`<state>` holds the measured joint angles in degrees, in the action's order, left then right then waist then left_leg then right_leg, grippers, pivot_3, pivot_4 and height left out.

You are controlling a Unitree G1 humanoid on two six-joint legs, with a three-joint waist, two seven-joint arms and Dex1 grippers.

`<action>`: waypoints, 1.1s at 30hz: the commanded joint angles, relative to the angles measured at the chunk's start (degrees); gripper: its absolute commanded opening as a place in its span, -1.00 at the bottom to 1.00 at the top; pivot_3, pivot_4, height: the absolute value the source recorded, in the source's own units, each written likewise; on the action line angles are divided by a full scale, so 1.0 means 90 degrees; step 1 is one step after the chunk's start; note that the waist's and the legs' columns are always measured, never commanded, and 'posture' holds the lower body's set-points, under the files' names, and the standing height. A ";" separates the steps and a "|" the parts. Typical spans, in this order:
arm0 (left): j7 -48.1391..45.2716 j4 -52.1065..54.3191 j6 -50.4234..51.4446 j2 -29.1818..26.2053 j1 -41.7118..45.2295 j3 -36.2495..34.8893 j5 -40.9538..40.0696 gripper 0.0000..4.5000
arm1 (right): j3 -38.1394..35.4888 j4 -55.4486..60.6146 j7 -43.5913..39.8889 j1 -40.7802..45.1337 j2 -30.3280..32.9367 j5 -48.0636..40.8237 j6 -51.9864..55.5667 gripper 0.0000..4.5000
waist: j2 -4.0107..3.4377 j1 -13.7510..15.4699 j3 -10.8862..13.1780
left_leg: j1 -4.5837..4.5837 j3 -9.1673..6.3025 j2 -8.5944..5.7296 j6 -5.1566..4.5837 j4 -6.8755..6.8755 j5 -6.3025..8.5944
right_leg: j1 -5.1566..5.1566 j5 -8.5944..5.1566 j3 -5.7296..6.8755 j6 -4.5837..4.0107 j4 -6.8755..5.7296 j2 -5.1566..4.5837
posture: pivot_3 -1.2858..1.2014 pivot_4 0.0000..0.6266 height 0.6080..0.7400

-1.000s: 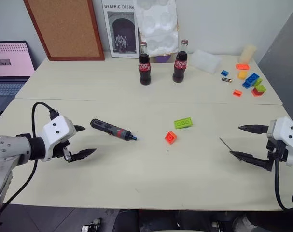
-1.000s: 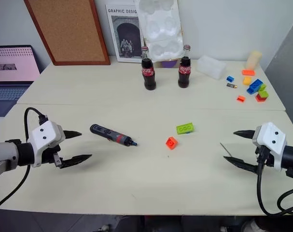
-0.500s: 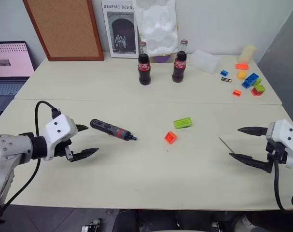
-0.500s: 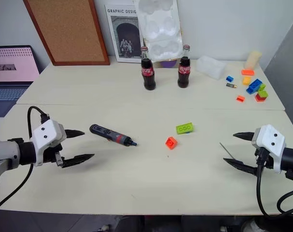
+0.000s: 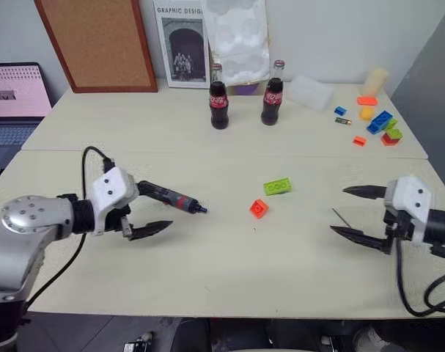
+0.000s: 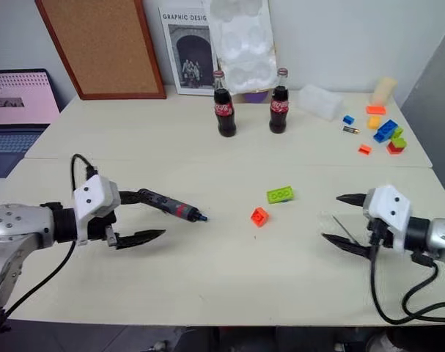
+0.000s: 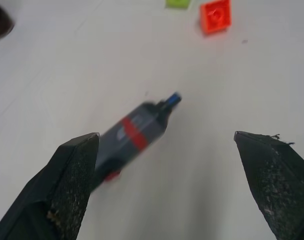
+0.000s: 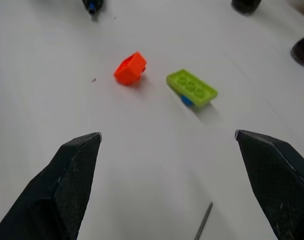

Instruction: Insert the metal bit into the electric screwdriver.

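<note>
Both open: left hand [image 5: 152, 207] near the electric screwdriver [image 5: 172, 198], right hand [image 5: 352, 213] by the metal bit [image 5: 340, 218].

Both arms reach inward, low over the counter [image 5: 222, 271]. The left gripper [image 5: 150, 209] and right gripper [image 5: 349, 211] are spread wide (fingers holding nothing).

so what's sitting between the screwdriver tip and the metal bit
Two bricks: an orange brick and a green brick, on the table between the electric screwdriver and the metal bit, seen in the left eye view.
</note>
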<state>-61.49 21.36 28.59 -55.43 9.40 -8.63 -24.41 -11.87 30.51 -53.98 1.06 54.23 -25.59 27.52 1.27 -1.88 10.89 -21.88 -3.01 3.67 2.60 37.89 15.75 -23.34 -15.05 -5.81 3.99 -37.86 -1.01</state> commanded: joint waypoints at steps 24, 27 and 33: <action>-0.0172 -0.0101 -0.0799 0.0866 0.0980 0.1786 0.0556 0.99 | 0.3189 -0.6627 -0.1085 0.4984 -0.2137 0.2601 -0.2375 1.00 | -0.0009 -0.0057 0.0006 | -0.0006 -0.0002 -0.0002 -0.0003 -0.0001 0.0000 | -0.0013 0.0035 0.0000 0.0003 -0.0009 0.0004 | 0.03 -0.52 1.00; -0.0221 -0.0199 -0.0959 0.0882 0.0914 0.1799 0.0621 0.99 | 0.3237 -0.6991 -0.1237 0.5193 -0.2305 0.2696 -0.2453 1.00 | -0.0011 -0.0066 0.0007 | -0.0006 -0.0005 -0.0002 -0.0003 -0.0002 0.0000 | -0.0013 0.0035 0.0001 0.0003 -0.0011 0.0004 | 0.03 -0.52 1.00; -0.0262 -0.0305 -0.1127 0.0972 0.0859 0.1828 0.0684 1.00 | 0.3152 -0.7543 -0.1168 0.5454 -0.2622 0.2864 -0.2700 0.46 | -0.0012 -0.0085 0.0007 | -0.0006 -0.0005 -0.0002 -0.0003 -0.0001 -0.0001 | -0.0014 0.0035 0.0002 0.0003 -0.0015 0.0003 | 0.03 -0.52 1.00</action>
<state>-63.54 17.93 19.62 -46.91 17.38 8.03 -18.48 17.59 -36.98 -64.19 48.81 30.48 -0.12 4.38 1.16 -2.64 10.96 -21.93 -3.07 3.66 2.57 37.88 15.74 -23.46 -14.73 -5.78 4.01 -38.00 -0.98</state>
